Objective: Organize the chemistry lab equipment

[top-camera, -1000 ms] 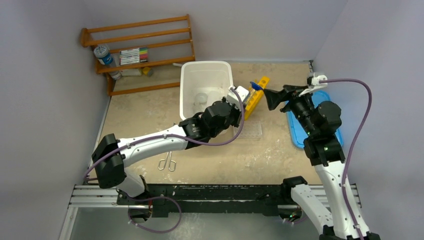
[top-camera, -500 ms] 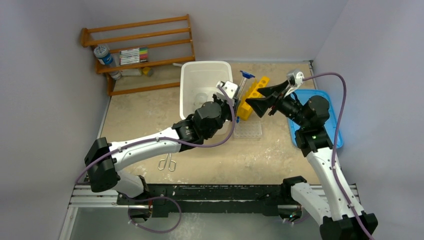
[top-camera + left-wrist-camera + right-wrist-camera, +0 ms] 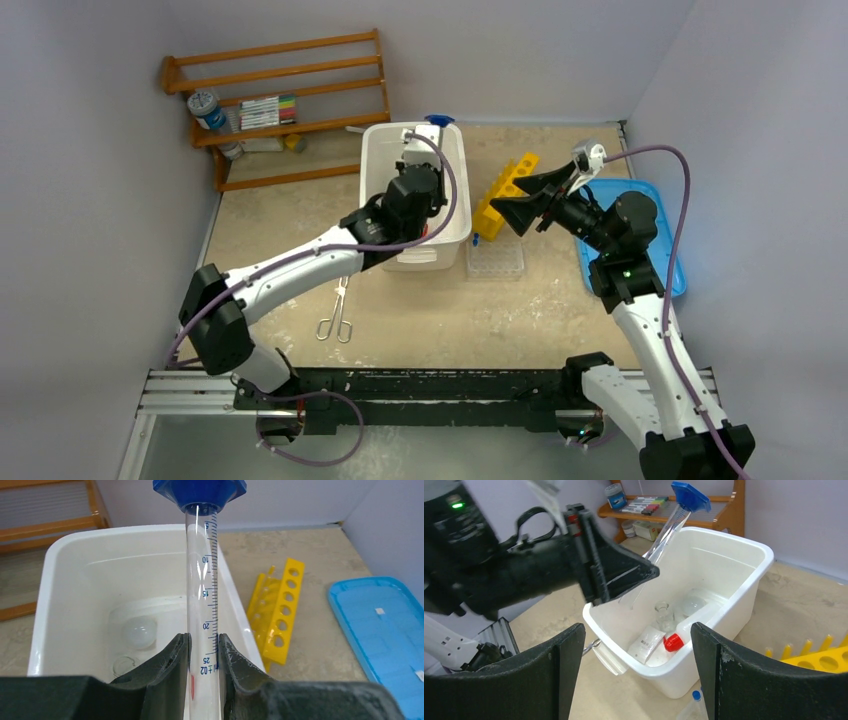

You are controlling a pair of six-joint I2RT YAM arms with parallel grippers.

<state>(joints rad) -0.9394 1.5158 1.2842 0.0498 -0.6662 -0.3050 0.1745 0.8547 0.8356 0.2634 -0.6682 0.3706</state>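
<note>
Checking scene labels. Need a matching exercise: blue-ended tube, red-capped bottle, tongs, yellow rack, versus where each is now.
1. blue-ended tube
2. red-capped bottle
3. tongs
4. yellow rack

A. inside the white bin
B. on the table beside the left arm
C. clamped in the left gripper
D. on the table between the bin and the blue tray

Pairs: 1-C, 2-A, 3-B, 4-D

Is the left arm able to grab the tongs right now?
Probably not yet: the left gripper is shut on the cylinder over the bin, though the tongs lie uncovered.
</note>
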